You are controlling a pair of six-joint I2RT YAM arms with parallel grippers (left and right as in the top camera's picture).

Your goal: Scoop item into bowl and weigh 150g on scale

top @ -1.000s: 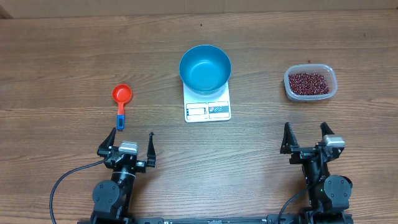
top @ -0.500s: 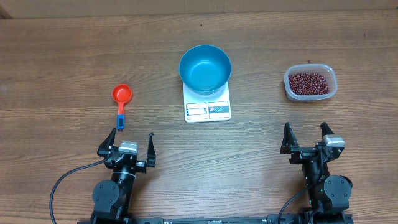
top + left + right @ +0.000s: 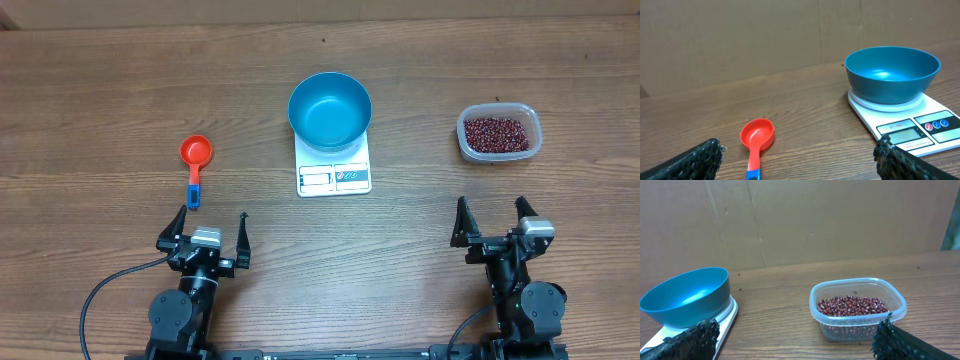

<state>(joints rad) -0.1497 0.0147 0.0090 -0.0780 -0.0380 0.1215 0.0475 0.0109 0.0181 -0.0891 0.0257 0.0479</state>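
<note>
Pincers: your left pincer (image 3: 213, 214) and right pincer (image 3: 490, 202) both spread wide, gripping nothing. Just ahead-left of left pincer: red scoop (image 3: 196, 153). Ahead, between both: scale (image 3: 335, 178), blue bowl (image 3: 330, 112) atop. Ahead of right pincer: clear tub (image 3: 535, 140) holding beans (image 3: 495, 131).

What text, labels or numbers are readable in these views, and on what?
Scale front panel, small print above the display: too blurred to read.
Display: no digits can be made out.
Scale buttons: symbols too small to read.
Bowl, red scoop, clear tub: no text visible.
</note>
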